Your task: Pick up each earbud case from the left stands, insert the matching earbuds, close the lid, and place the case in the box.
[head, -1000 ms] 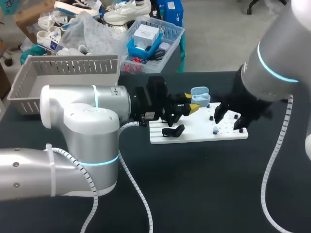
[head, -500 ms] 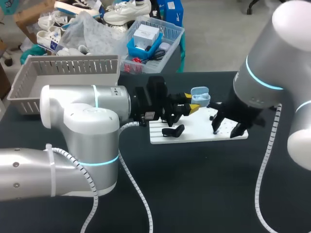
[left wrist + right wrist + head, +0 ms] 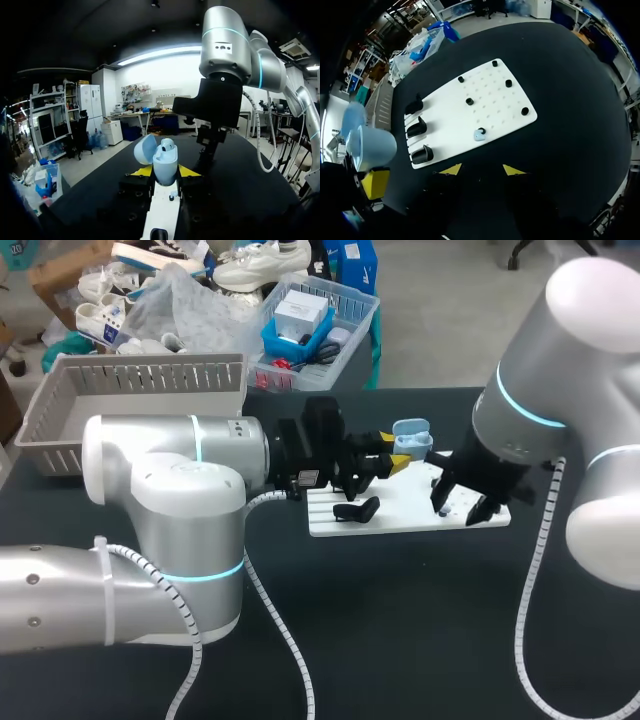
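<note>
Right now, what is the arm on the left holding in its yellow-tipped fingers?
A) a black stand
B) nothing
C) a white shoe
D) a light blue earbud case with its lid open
D: in the left wrist view, the left gripper clamps the light blue earbud case from both sides, with its lid tipped back.

My black table [image 3: 400, 640] carries a white board [image 3: 400, 512], lying flat toward the far side. Rows of small holes run over one half of the board, and several short black pegs [image 3: 469, 101] stand upright there, well apart.
</note>
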Available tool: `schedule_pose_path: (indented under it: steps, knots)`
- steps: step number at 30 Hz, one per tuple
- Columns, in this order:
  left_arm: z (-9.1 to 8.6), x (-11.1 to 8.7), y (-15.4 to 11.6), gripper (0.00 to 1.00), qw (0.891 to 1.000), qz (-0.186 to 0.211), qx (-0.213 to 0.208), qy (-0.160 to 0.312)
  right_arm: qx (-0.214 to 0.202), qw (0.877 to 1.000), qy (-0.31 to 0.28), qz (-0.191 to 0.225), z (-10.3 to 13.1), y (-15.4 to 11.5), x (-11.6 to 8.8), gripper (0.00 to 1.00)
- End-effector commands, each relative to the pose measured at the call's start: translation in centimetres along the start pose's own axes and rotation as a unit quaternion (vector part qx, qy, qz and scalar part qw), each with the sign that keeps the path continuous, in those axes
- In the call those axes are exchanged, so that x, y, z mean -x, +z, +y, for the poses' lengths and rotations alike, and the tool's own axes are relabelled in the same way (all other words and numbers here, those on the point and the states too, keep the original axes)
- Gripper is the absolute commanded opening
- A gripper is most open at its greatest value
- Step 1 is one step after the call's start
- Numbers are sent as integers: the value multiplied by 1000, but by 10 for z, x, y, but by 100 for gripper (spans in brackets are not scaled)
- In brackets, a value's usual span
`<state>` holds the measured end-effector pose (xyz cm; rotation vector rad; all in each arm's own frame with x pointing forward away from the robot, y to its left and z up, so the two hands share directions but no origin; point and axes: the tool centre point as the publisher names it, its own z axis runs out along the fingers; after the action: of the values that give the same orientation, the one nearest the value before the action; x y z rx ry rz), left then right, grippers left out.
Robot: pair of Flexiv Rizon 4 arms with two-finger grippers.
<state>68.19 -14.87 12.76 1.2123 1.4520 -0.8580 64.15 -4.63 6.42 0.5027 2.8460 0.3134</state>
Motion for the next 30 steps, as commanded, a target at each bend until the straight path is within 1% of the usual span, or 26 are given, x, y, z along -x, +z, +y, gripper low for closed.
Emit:
schedule_pose_path:
  steps: [1,7,25,30]
  knots:
    - [-1,-1,0,0,1000,-2,3,0,1,1000,-2,-3,1,6,2,44]
    - [-1,-1,0,0,1000,-2,3,0,15,1000,-16,-9,-1,12,3,44]
    - [-1,-1,0,0,1000,-2,3,0,16,1000,-20,-9,0,15,6,43]
    - [11,-4,-6,0,1000,3,10,1,16,1000,-18,-8,1,16,6,42]
